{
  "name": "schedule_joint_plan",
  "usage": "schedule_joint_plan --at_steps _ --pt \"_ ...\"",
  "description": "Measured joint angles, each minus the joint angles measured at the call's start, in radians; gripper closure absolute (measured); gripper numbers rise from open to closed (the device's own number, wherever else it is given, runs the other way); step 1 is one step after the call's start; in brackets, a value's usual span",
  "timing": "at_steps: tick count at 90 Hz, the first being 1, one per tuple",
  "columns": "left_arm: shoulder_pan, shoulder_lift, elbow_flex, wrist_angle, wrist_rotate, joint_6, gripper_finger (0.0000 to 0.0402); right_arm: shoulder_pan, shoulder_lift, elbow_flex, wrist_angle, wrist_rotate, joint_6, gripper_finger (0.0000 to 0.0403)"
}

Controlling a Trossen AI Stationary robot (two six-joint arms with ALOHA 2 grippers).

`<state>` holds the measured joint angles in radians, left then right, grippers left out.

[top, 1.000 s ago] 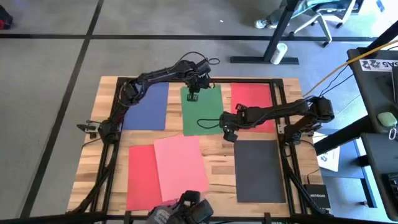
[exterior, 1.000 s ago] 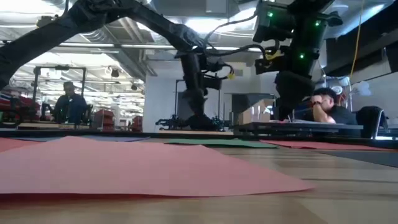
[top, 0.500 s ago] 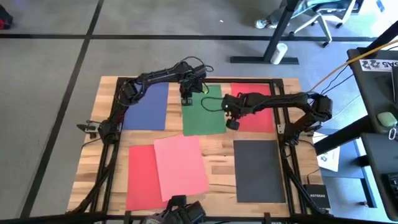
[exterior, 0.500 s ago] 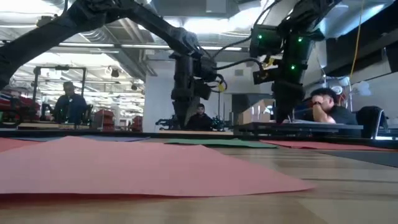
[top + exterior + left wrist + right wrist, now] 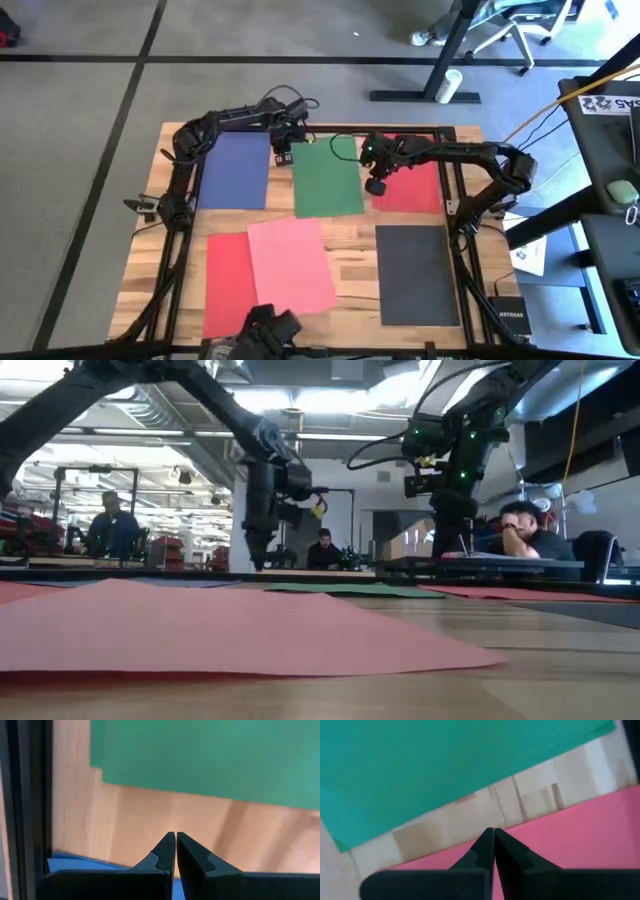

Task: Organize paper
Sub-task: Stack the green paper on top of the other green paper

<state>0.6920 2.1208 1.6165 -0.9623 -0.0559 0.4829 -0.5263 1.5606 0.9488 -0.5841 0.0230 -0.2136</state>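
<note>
On the near part of the worktop (image 5: pixel 350 265), well short of either hand, a salmon pink sheet (image 5: pixel 290 265) overlaps a red sheet (image 5: pixel 225 285), and a dark grey sheet (image 5: pixel 417 273) lies apart to the right; none of these has shifted.

The change is farther back. The left hand (image 5: pixel 283 155), fingers pressed together and holding nothing, has drawn off the green sheet (image 5: pixel 327 177) and now sits over the bare strip with the green sheet on one side and the blue sheet (image 5: pixel 235 170) on the other. The right hand (image 5: pixel 375 186), also closed and empty, has pulled back from the green sheet's near edge to the gap with the far red sheet (image 5: pixel 410 185) just beside it.

The green sheet now lies straighter, free of both hands, so that nudge looks finished. The near overlapped pair appears to be what remains.
</note>
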Motion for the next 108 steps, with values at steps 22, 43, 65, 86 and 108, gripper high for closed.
schedule_joint_plan --at_steps 22,43,65,86,108 --pt "0.015 0.000 -0.015 0.104 0.001 0.022 0.0401 -0.111 0.096 0.070 0.003 -0.053 -0.075 0.0403" --pt "0.015 0.001 -0.015 0.151 0.002 0.046 0.0401 -0.151 0.217 0.172 0.011 -0.070 -0.080 0.0403" --pt "0.024 0.002 -0.024 0.137 0.008 0.045 0.0401 -0.169 0.273 0.201 0.010 -0.105 -0.083 0.0403" --pt "0.037 0.003 -0.071 0.171 0.007 0.042 0.0401 -0.177 0.284 0.201 0.012 -0.114 -0.091 0.0403" --pt "0.035 0.013 -0.071 0.233 0.030 0.035 0.0401 -0.177 0.284 0.201 0.016 -0.114 -0.102 0.0403"
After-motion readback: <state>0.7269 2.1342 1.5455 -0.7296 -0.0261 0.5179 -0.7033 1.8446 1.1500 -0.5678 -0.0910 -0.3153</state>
